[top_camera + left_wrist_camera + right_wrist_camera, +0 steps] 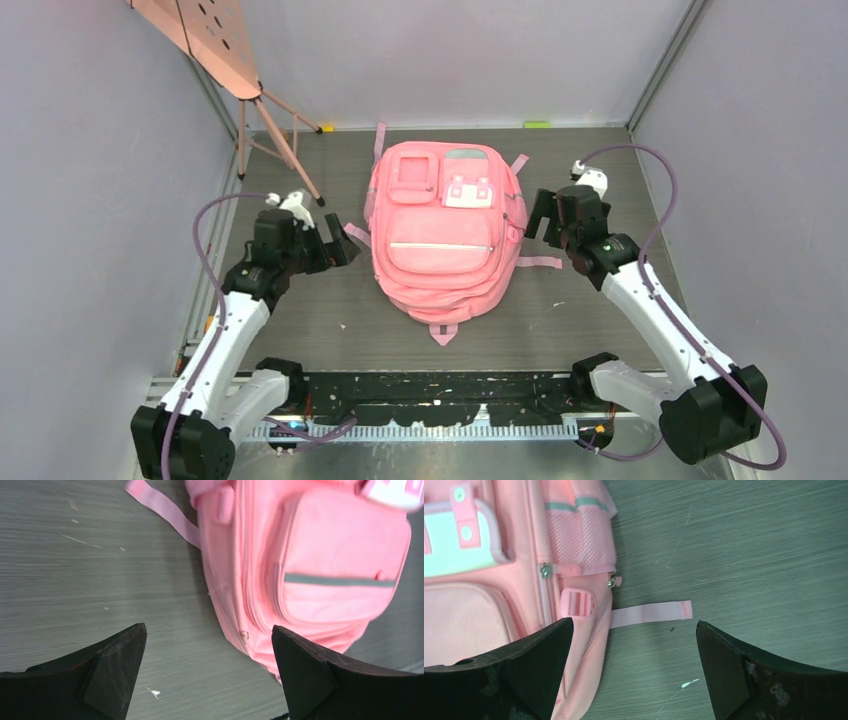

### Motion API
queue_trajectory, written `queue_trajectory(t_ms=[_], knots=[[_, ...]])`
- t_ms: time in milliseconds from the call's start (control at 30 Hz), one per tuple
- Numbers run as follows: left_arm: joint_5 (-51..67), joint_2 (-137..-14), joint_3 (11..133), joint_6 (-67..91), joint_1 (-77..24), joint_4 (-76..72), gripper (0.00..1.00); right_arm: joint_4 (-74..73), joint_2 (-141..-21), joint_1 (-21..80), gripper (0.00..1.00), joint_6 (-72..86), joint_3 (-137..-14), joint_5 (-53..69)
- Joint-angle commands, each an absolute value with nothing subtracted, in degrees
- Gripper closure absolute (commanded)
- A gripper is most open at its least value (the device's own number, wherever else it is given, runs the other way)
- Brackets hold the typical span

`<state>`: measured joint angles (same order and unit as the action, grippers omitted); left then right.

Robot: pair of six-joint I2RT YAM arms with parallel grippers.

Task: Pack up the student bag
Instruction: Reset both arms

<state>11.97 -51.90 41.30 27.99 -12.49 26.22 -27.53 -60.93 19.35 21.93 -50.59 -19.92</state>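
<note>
Grey wood-grain table [600, 310] fills the floor of a booth with pale walls [100, 150] on the left, right and far sides. At the far left corner a pink board on thin legs [215, 40] leans into view.

The student bag [445, 235] lies flat in the middle of the table, front pockets facing up, with a white patch [468, 190] on its far right pocket and a grey strip [340, 581] across the large front pocket.

The left gripper [340, 240] sits just beside the bag's left edge, near a loose pink strap [162, 510] on the table. Its jaws are spread wide and grasp nothing; the left wrist view shows bare table and the bag's side between them.

The right gripper [540, 218] is just beside the bag's right edge, released as well, with nothing between its jaws. In the right wrist view, a pink buckle [576, 602] sits on the bag's side and a short strap end [651, 614] lies flat on the table below it.
</note>
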Motion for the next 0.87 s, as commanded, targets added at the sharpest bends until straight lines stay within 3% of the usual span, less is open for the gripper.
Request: queue_trajectory(t_ms=[0,300,533,833], knots=[[11.4,-51.2,49.4,24.3,-5.5,33.3,0.00,-34.4,-56.0,14.3,0.00,25.2,-56.1,-21.3],[-2.2,-46.1,66.8,15.2,-4.4,43.7,0.00,-31.5,-44.7,10.6,0.00,19.9,-57.2,-23.6],[-4.2,-39.3,62.4,14.0,-4.6,39.9,0.00,-23.4,-34.8,10.6,0.00,17.7,-49.6,-25.2],[-4.1,-38.5,60.9,14.0,-4.6,39.9,0.00,-24.0,-34.1,10.6,0.00,17.0,-49.6,-25.7]])
